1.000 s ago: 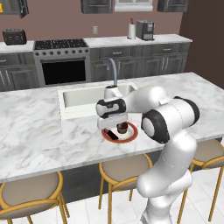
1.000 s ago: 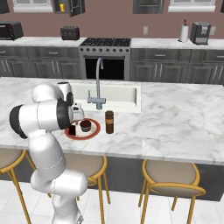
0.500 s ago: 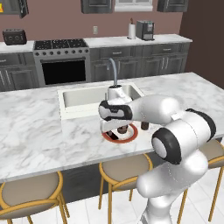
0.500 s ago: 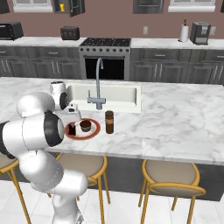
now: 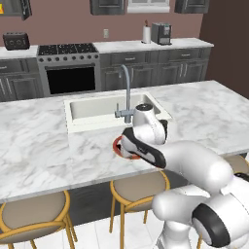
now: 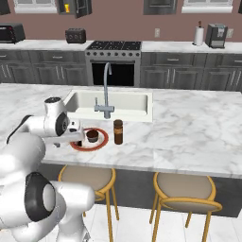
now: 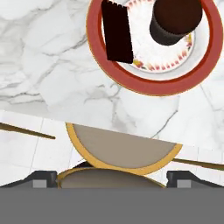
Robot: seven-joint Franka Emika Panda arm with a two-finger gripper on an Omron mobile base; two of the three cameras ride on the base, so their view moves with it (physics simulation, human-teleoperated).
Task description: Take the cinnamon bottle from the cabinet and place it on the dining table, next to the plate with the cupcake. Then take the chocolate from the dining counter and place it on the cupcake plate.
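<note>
Chocolate point(image 7: 117, 31): lying on the red-rimmed plate point(image 7: 151, 85) beside the cupcake point(image 7: 175, 19). End effector point(image 6: 79, 136): has drawn back toward the near tabletop edge, fingers apart, empty. Cinnamon bottle point(image 6: 118, 132): just right of plate. Task judged complete.

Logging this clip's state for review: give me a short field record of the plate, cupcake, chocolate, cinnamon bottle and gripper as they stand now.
plate: red-rimmed plate on the marble counter, near its front edge, in front of the sink
cupcake: dark cupcake standing on the plate
chocolate: dark chocolate bar lying flat on the plate, beside the cupcake
cinnamon bottle: brown cinnamon bottle upright on the counter, just right of the plate
gripper: gripper open, empty, above the counter edge and a stool
task state: both items look placed
</note>
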